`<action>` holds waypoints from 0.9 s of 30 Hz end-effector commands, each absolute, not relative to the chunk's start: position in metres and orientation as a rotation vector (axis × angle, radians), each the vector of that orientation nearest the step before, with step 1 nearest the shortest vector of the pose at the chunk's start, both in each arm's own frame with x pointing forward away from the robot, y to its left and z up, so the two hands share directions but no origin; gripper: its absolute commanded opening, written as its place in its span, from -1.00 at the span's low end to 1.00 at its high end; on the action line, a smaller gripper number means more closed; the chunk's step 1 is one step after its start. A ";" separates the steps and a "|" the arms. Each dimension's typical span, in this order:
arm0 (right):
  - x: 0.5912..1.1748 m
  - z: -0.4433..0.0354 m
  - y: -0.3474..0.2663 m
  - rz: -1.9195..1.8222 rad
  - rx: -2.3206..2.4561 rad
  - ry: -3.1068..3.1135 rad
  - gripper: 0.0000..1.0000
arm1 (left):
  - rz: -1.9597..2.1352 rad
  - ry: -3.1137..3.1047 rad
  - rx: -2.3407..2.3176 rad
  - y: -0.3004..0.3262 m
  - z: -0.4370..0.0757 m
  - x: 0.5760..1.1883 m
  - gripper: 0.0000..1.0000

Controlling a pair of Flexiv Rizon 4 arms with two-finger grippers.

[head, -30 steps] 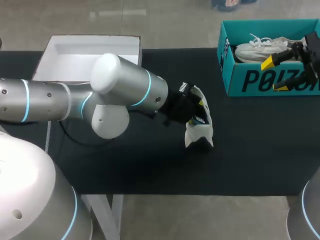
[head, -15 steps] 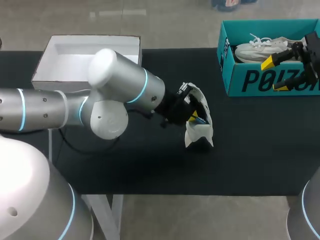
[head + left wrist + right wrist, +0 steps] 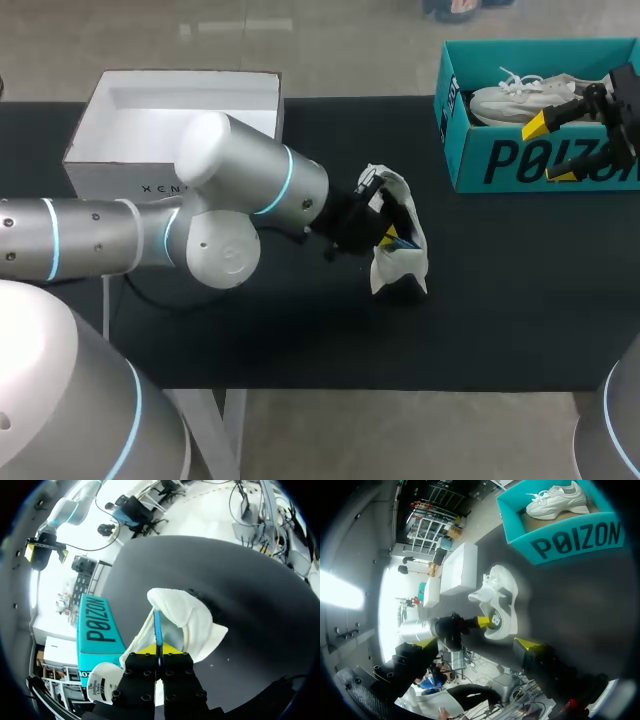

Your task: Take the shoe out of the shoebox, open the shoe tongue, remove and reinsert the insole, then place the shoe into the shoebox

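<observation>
White mesh trainer (image 3: 400, 262) at the middle of the black table (image 3: 300, 340). Left gripper (image 3: 157, 650) pinched on thin blue insole (image 3: 157, 625), plain only in left wrist view. Right gripper (image 3: 548, 150) fingers apart over teal cardboard shoebox (image 3: 470, 160), far right corner.

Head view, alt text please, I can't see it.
My left gripper holds a blue insole inside a white shoe on the black table. My right gripper hovers, jaws open, by the teal shoebox holding a second shoe.

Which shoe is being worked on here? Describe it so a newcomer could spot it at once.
On the black table, near its middle, a white shoe sits alone, the left gripper pinching its blue insole. Unlike the other white shoe, it is outside the teal shoebox.
</observation>
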State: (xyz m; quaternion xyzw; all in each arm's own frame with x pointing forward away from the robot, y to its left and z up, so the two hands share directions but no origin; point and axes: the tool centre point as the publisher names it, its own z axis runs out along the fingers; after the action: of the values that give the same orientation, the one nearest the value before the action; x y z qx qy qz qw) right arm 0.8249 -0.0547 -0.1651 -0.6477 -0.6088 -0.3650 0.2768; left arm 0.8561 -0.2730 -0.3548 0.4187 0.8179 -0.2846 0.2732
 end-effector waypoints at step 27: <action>0.825 -0.165 -0.055 -0.978 -1.741 -1.635 1.00 | -0.818 2.229 1.168 -0.272 -0.350 0.845 -1.00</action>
State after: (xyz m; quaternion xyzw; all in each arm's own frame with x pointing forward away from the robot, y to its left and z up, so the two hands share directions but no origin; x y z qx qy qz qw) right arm 0.8249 -0.0546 -0.1651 -0.6477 -0.6088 -0.3649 0.2768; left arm 0.8397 -0.2661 -0.3469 0.4259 0.8161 -0.2996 0.2505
